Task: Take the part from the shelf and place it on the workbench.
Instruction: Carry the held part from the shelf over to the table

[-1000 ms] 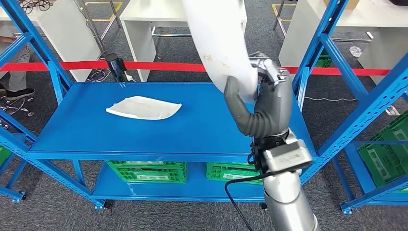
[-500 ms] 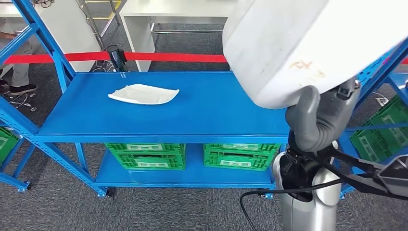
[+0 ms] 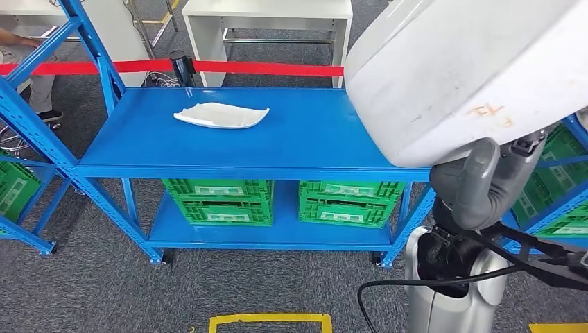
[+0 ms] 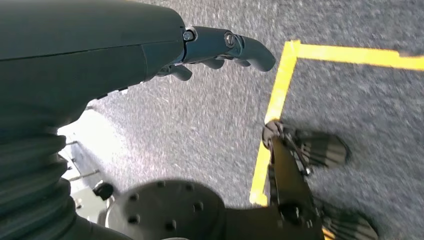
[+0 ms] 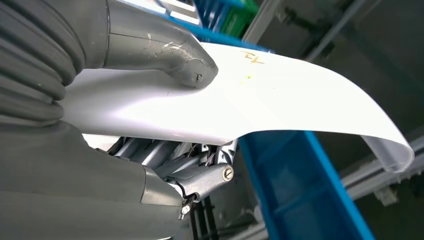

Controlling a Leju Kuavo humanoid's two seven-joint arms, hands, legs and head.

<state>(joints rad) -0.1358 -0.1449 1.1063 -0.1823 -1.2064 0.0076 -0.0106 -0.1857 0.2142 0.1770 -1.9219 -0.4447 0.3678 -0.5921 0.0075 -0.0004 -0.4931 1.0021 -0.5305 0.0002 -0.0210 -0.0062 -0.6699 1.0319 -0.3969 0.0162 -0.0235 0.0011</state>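
White part (image 3: 471,76) is off the shelf (image 3: 305,132) and up close to the head cam, gripped by the right hand (image 3: 485,184) at the part's near edge. Thumb wraps the underside as seen from the head view. Second white part (image 3: 220,115) lies on the shelf's top deck, far left. Green crates (image 3: 284,201) sit on the lower deck. Yellow floor tape (image 3: 267,320) runs along the near edge of the picture.

Versus a second ago: the whole scene has shifted, the shelf sits further off and more floor shows, so that's the camera backing off, not the shelf moving. The held part now covers much more of the upper right than it did then. The spare part holds its spot on the deck. Read: pick done, robot looks to be leaving the shelf; no workbench surface identified yet, so the place step is all still ahead.

Left wrist view: left hand (image 4: 220,47) hangs over grey carpet (image 4: 350,90), fingers curled in, holding nothing.

Right wrist view: thumb (image 5: 165,50) presses one face of the part, darker fingers (image 5: 200,175) clamp the opposite face. Pinch looks firm; long free end overhangs, so swing risk on turns.
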